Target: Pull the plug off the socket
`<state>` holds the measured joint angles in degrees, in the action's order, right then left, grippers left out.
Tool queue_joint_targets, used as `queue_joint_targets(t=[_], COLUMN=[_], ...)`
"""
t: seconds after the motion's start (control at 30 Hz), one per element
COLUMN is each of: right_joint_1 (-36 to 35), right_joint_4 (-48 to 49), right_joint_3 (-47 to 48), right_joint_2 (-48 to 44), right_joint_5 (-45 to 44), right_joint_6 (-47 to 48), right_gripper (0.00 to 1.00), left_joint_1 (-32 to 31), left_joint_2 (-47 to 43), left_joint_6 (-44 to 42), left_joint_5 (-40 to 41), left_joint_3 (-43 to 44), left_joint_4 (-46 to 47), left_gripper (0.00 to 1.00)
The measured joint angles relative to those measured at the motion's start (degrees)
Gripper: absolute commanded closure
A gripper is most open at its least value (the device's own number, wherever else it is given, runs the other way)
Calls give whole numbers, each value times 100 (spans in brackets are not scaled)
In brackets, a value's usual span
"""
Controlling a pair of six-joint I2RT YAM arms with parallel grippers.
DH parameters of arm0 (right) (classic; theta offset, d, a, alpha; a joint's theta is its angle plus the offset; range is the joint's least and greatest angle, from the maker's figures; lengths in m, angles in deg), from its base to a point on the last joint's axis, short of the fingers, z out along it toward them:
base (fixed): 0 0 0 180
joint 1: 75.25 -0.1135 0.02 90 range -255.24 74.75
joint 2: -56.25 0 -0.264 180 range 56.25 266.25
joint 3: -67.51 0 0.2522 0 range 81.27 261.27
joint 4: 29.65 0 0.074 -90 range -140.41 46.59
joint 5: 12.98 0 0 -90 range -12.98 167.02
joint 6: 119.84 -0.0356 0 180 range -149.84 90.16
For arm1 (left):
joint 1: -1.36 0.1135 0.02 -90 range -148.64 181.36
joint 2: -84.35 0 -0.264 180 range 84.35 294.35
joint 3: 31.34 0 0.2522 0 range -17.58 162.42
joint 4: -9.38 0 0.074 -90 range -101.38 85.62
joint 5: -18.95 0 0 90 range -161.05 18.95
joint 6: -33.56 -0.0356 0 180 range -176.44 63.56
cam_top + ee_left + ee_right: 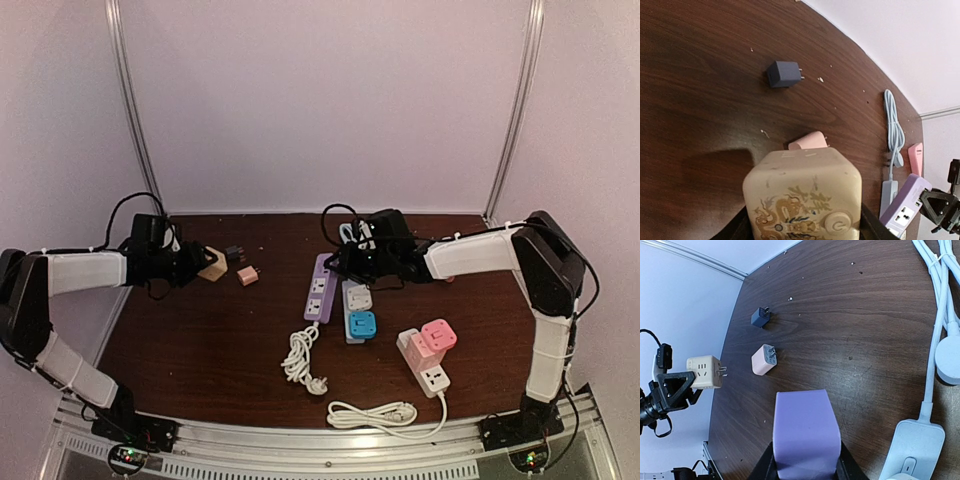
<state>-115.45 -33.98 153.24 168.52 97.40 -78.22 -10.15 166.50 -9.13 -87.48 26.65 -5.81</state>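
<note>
The cream cube plug [802,195] is already free of the purple socket strip [318,288] and well apart from it, clamped in the left claw [195,266] over the dark wooden tabletop [200,340]. The right claw [806,467] is clamped on the strip's end. I think a gentle setting-down comes next. The plug is glossy plastic with rounded corners and a printed dragon.

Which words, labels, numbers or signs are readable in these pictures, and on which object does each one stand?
No word or number can be read with certainty.
Power sign, a circle with a stroke: on the round button of the beige cube adapter.
Gold characters on the same face: too blurred to read.
Purple power strip, pink plug, dark plug: no text visible.
</note>
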Motion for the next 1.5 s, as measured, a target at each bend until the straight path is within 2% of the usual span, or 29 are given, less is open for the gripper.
queue_joint_targets(t=[0.2, 0.5, 0.6, 0.7, 0.9, 0.97, 1.13, 1.5], right_joint_1=[-2, -7, -7, -7, -7, -7, -7, -33], right_joint_4=[-59, -282, -323, -334, -369, -389, -511, -632], right_joint_3=[0, 0, 0, 0, 0, 2, 55, 197], right_joint_2=[-94, -326, -374, -382, -382, -382, -382, -374], right_joint_5=[4, 7, 7, 9, 9, 9, 9, 11], right_joint_6=[28, 164, 190, 199, 216, 221, 297, 352], right_gripper=[100, 100, 100, 100, 100, 100, 100, 100], left_joint_1=[516, 643, 662, 664, 664, 664, 686, 691], left_joint_2=[754, 1508, 1565, 1567, 1567, 1565, 1554, 1244], left_joint_6=[184, 240, 238, 216, 33, -22, -181, -439], left_joint_5=[-354, -590, -634, -636, -527, -514, -280, 52], left_joint_3=[28, 205, 219, 223, 317, 326, 326, 326], left_joint_4=[533, 780, 855, 841, 643, 610, 345, -114], left_gripper=[78, 74, 67, 55, 36, 27, 13, 2])
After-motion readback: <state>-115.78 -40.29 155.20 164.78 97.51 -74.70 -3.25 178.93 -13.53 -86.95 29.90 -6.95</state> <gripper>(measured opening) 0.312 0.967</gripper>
